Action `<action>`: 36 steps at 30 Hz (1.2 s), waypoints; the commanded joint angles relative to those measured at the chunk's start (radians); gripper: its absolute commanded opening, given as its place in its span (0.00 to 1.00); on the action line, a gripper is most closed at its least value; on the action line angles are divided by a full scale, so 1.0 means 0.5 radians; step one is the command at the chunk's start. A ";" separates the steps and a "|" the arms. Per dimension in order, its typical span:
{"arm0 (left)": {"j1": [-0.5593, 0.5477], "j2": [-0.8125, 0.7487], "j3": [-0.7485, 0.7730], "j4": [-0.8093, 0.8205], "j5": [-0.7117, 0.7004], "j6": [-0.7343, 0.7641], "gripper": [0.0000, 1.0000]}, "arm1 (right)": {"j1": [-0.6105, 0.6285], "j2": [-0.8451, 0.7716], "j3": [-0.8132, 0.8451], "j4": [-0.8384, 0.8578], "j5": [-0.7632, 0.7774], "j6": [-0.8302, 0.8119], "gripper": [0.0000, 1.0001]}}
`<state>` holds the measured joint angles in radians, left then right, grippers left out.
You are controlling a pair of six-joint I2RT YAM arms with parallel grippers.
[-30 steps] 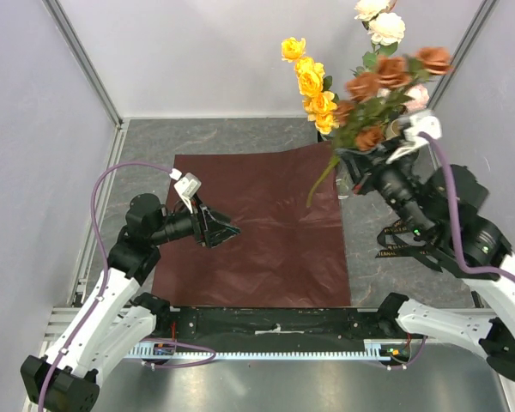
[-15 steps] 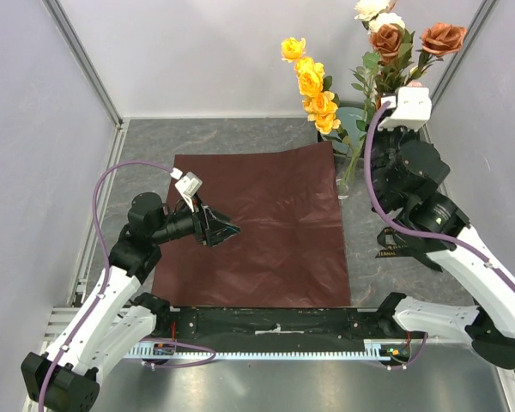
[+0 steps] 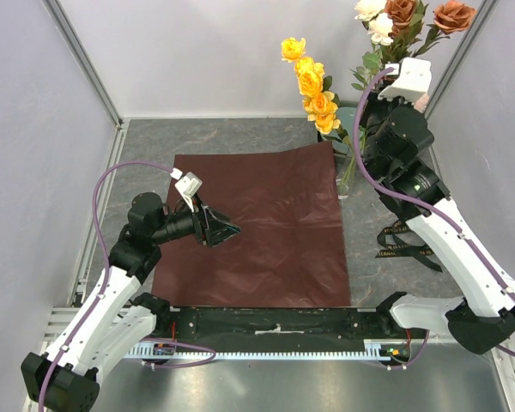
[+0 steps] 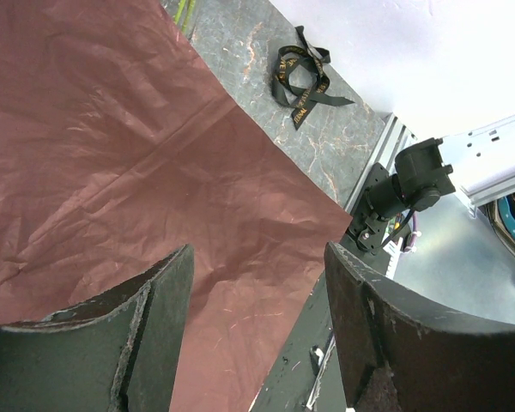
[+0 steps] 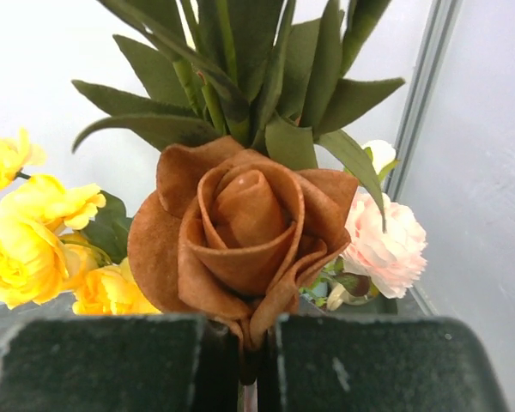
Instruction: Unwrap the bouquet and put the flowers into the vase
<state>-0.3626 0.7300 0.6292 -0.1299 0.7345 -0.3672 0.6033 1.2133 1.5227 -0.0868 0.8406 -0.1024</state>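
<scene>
Flowers (image 5: 240, 227) swung upright, stem pinched in right claw (image 5: 257, 348).

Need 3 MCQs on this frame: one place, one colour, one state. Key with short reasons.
1. Where does the black ribbon with gold lettering lie?
A. on the grey table, beside the flat maroon wrapping paper
B. on top of that paper
C. draped over the left arm

2. What colour is the fabric rose just above the right arm's fingers?
A. white
B. blue
C. rust-brown

3. The left arm's fingers are:
A. shut on the paper
B. open, holding nothing
C. shut on the ribbon

Key:
1 A: the left wrist view shows it on bare table, clear of the paper's edge.
2 C: it fills the right wrist view.
3 B: there is a wide gap, with the paper visible below.
</scene>
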 commanded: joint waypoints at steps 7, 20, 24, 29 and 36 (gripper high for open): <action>-0.005 0.028 0.082 0.024 0.007 0.062 0.69 | -0.114 0.120 0.102 0.115 -0.129 0.165 0.00; -0.005 0.037 0.085 0.024 0.010 0.072 0.69 | -0.206 0.117 -0.048 0.146 -0.212 0.309 0.00; -0.008 0.040 0.085 0.027 0.010 0.072 0.69 | -0.222 0.105 -0.085 0.146 -0.221 0.343 0.00; -0.005 0.050 0.085 0.027 0.013 0.072 0.70 | -0.243 0.089 -0.125 0.146 -0.233 0.361 0.00; -0.005 0.046 0.082 0.030 0.016 0.069 0.70 | -0.262 0.065 -0.180 0.131 -0.236 0.416 0.00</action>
<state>-0.3626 0.7547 0.6292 -0.1326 0.7349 -0.3660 0.4801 1.2781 1.4456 -0.0528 0.7319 0.0742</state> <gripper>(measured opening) 0.692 0.021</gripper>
